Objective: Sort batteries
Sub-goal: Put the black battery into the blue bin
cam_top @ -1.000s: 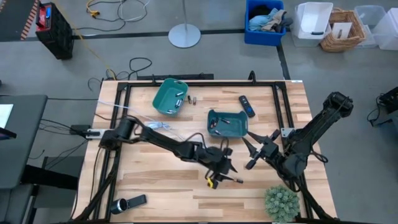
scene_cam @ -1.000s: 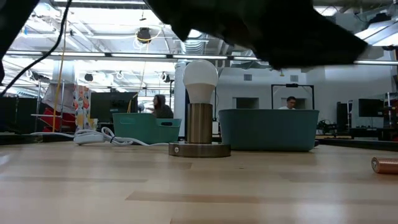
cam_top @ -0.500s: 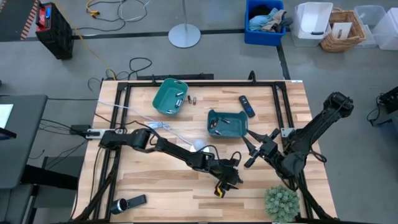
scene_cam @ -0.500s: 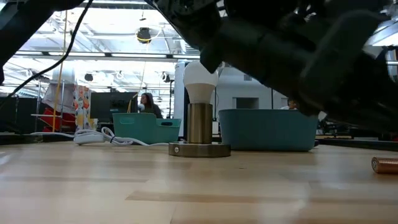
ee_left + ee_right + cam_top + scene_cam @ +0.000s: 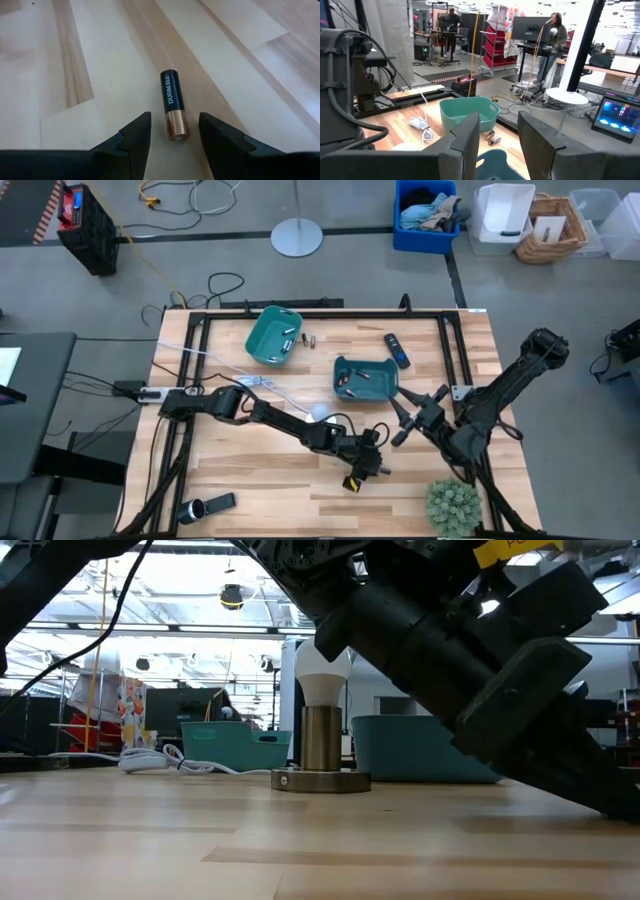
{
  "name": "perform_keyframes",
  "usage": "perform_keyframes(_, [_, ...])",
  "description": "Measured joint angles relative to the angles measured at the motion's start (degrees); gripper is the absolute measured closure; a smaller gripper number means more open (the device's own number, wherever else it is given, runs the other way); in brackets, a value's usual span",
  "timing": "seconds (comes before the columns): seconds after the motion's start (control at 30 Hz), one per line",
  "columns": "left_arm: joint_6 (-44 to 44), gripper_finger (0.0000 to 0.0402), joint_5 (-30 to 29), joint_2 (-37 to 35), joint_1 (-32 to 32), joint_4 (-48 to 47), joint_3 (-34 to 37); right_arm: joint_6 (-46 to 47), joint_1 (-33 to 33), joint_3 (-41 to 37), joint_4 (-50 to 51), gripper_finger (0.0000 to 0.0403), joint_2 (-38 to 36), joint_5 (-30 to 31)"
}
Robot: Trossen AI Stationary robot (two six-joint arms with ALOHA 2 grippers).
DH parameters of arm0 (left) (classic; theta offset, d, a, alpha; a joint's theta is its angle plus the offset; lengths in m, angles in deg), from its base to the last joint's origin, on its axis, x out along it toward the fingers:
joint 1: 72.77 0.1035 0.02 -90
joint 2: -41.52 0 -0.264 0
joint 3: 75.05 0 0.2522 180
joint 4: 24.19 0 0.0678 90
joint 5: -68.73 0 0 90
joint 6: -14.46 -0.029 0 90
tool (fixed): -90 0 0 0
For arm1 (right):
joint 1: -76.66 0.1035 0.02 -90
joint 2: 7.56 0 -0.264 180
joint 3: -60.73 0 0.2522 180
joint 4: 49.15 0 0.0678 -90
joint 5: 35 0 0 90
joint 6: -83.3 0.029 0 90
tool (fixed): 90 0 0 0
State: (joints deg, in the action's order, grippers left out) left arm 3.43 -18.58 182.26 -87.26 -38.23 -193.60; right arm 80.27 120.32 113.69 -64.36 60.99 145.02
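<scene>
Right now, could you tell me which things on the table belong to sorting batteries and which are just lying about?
Job:
battery between the open left gripper fingers
two teal bins
two loose batteries

Lying about:
lamp
remote
plant
white cable

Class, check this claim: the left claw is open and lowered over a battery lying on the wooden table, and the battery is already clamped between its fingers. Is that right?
Not quite. The left wrist view shows the left claw open around the battery, with gaps on both sides: the battery is not clamped. It does lie on the wooden table.

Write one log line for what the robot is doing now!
left gripper: open, straddling battery on table | right gripper: open, waiting
</scene>
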Motion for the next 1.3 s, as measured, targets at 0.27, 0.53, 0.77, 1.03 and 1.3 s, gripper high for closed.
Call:
perform_keyframes(0.27, [1.8,0.0239,0.5,1.0,1.0,1.4,-0.1,0.0,-0.3,0.0,0.0,0.0252,0.0,0.0])
perform_keyframes(0.53, [3.3,0.0239,0.4,2.3,1.3,2.2,-0.2,0.0,-0.3,0.0,0.3,0.0252,0.0,-0.1])
perform_keyframes(0.77, [3.2,0.0276,0.5,2.4,1.3,2.4,-0.2,0.0,-0.3,0.0,0.3,0.0252,0.0,-0.1])
perform_keyframes(1.03, [3.1,0.0347,1.5,2.5,1.3,2.2,-0.1,0.0,-0.3,0.0,0.3,0.0253,0.0,-0.1])
perform_keyframes(1.3, [3.1,0.0352,1.5,2.5,1.3,2.1,0.0,0.0,-0.3,0.0,0.3,0.0253,0.0,-0.1])
